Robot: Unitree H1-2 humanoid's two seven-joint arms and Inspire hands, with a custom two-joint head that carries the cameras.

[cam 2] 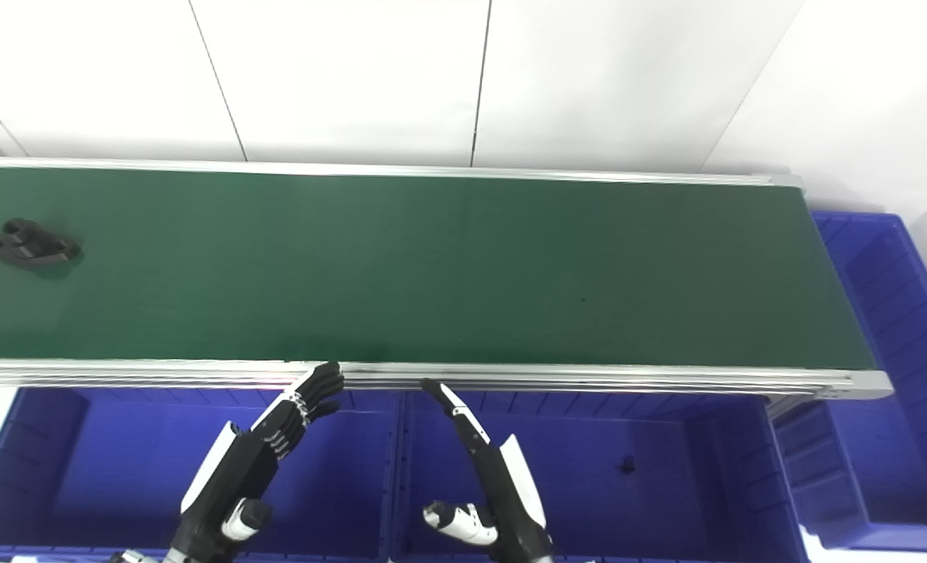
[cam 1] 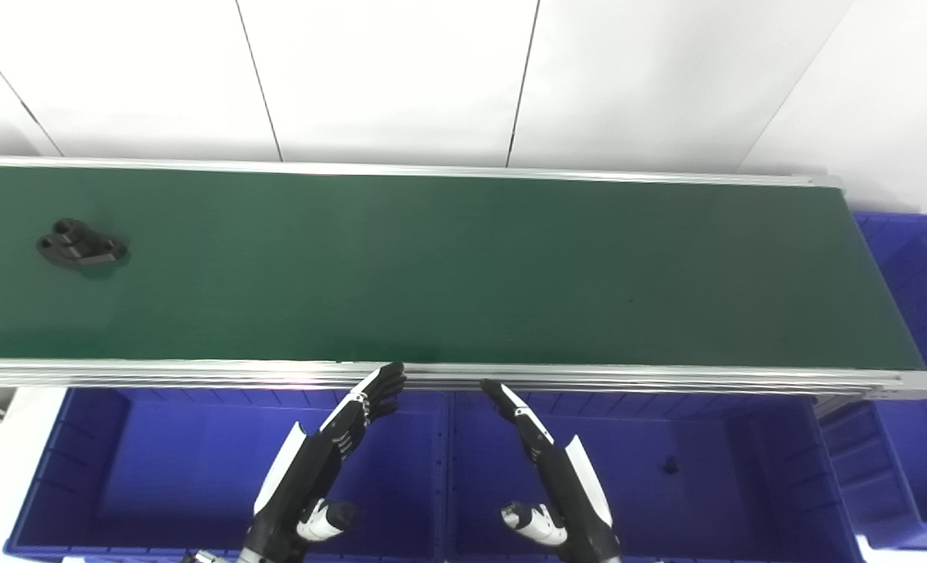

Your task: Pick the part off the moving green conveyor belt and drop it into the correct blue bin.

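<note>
Black part (cam 1: 81, 245) lies far left of both hands' fingers (cam 1: 381, 387).

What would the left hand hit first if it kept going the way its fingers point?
Probably the silver aluminium near rail of the green conveyor belt: the left hand has its fingers almost at that rail, though depth is unclear.

Small dark speck (cam 1: 670, 466) in right bin (cam 1: 776, 500) — too small to identify.
</note>
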